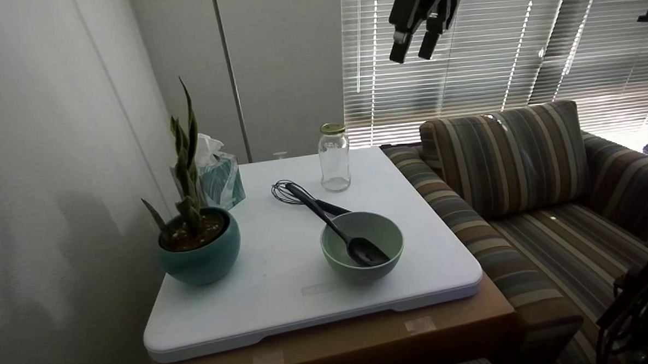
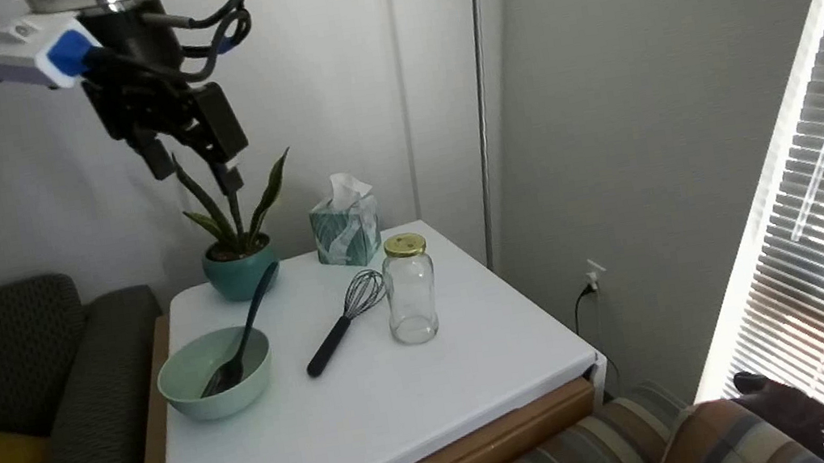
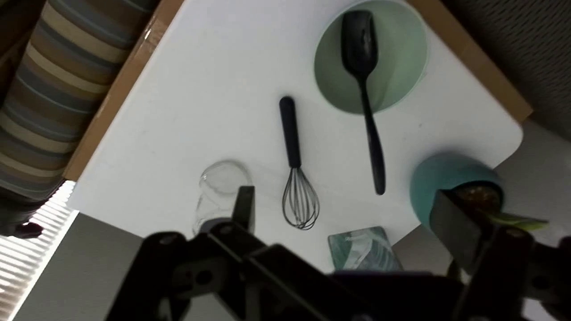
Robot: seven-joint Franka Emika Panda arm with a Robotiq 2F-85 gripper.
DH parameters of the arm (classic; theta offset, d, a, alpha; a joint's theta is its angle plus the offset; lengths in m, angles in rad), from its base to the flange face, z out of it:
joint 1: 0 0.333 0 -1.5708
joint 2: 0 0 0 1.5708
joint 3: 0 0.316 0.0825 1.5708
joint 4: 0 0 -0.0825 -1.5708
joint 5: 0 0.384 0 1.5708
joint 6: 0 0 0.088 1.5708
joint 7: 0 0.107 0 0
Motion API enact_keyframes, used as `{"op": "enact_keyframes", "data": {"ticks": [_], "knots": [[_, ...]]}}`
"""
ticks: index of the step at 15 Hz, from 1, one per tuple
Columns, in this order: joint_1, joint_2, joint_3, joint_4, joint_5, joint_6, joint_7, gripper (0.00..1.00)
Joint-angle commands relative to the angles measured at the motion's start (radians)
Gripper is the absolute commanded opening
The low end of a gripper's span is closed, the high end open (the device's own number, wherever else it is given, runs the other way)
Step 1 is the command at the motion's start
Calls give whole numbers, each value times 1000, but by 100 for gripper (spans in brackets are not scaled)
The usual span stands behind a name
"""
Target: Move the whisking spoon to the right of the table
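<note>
The whisking spoon, a dark-handled whisk with a wire-loop head, lies flat on the white table in both exterior views [image 1: 333, 208] [image 2: 344, 326] and in the wrist view [image 3: 292, 154]. The white table top [image 1: 268, 277] shows in every view [image 2: 423, 418] [image 3: 192, 111]. In an exterior view the black spoon hides part of the whisk. My gripper [image 1: 412, 52] is high above the table, apart from everything on it. It also shows in an exterior view [image 2: 195, 175] and in the wrist view [image 3: 345, 203], where its fingers are wide apart with nothing between them.
A green bowl [image 2: 218, 407] holds a black spoon [image 2: 249, 317]. A glass jar [image 2: 411, 297] stands beside the whisk's head. A teal plant pot [image 1: 201, 258] and tissue box [image 1: 223, 181] stand near the wall. A striped armchair [image 1: 520, 162] adjoins the table.
</note>
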Motion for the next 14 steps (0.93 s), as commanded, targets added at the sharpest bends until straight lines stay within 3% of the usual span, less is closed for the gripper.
{"op": "enact_keyframes", "data": {"ticks": [1, 4, 9, 11, 14], "knots": [[-41, 67, -14, -11, -67, 182, 150, 100], [-53, 125, -33, -21, -189, 282, 393, 100], [-10, 207, -103, -28, -425, 288, 808, 100], [8, 235, -112, -31, -455, 275, 896, 100], [32, 281, -95, -32, -410, 283, 935, 100]]}}
